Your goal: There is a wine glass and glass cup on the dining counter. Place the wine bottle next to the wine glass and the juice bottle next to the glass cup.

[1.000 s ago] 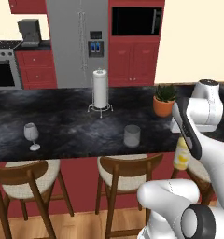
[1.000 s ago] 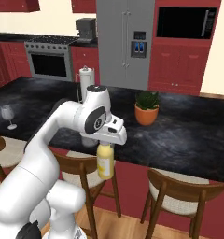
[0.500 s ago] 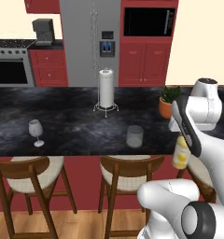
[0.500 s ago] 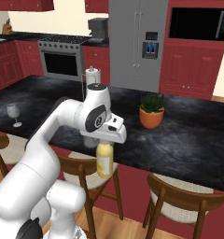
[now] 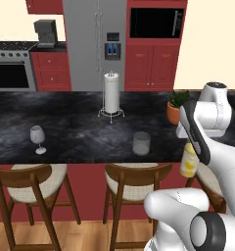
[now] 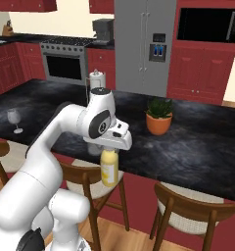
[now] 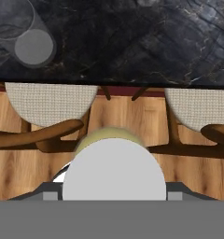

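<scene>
Juice bottle (image 6: pixel 108 169) hangs clamped in my gripper (image 6: pixel 111 148) short of the dining counter (image 5: pixel 80 132); next, carry it toward the glass cup (image 5: pixel 141 143) at ten o'clock.

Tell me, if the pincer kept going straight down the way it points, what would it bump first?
Probably the wooden floor between two stools. The pincer holds the juice bottle out past the dining counter edge, though depth is hard to judge.
</scene>
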